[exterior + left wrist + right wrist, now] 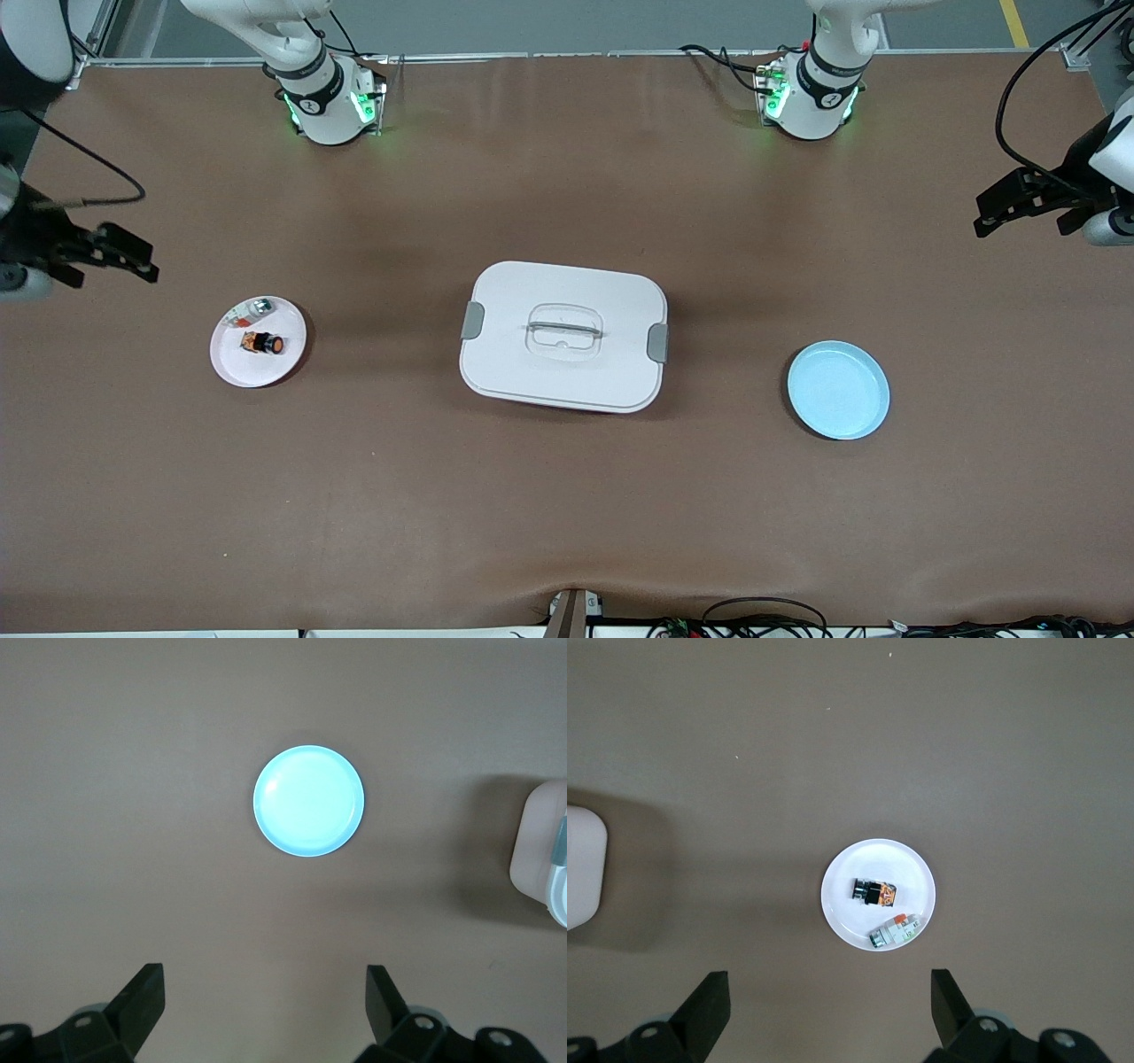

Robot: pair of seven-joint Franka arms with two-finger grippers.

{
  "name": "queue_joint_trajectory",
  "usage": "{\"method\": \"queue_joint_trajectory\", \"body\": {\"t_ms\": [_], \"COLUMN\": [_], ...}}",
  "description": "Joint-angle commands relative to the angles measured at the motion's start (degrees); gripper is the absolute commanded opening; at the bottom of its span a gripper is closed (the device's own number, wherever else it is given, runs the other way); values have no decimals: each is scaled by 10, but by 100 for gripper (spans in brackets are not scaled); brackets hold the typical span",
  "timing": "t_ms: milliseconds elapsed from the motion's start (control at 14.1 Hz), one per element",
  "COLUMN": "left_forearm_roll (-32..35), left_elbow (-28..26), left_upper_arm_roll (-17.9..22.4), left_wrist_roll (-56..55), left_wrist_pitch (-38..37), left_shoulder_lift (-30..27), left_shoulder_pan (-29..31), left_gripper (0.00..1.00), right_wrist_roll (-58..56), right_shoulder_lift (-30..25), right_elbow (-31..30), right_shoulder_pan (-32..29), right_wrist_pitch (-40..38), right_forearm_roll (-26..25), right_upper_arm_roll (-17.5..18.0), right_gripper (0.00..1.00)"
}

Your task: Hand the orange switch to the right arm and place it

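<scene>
Blue plate bare; orange switch on white plate, clear of fingers.

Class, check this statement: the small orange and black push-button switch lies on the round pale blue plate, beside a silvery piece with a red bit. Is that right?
Not quite. The small orange and black push-button switch lies on the round white plate, not the round pale blue plate, which holds nothing. The silvery piece with a red bit is indeed beside it. The front view shows this.

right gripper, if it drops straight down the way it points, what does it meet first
Probably the white plate or what lies on it: the right gripper has open jaws and points down at the white plate holding the orange switch, though depth is unclear.
</scene>
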Motion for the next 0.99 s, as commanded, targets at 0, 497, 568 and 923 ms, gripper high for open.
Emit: {"method": "queue_joint_trajectory", "body": {"t_ms": [0,497,568,923], "left_forearm_roll": [3,2,2,2], "left_elbow": [10,10,10,10], "left_upper_arm_roll": [-2,-4,-5,-8], "left_wrist_roll": [-4,-5,-6,-6], "left_wrist_pitch": [0,-1,-1,-3], "left_shoulder_lift": [1,1,1,0], "left_shoulder_pan": [2,-2,-2,-2], "left_gripper": [100,100,100,100], "right_wrist_roll": [1,43,43,37], "right_shoulder_lift": [-87,-163,-160,-114], "right_elbow": [-73,-127,-117,-56], "right_shoulder_pan": [2,0,0,-2], "right_wrist_pitch": [6,5,6,4], "right_forearm_roll": [-10,-9,-9,-9], "right_upper_arm_roll": [1,-1,-1,-3], "right_gripper": [100,100,100,100]}}
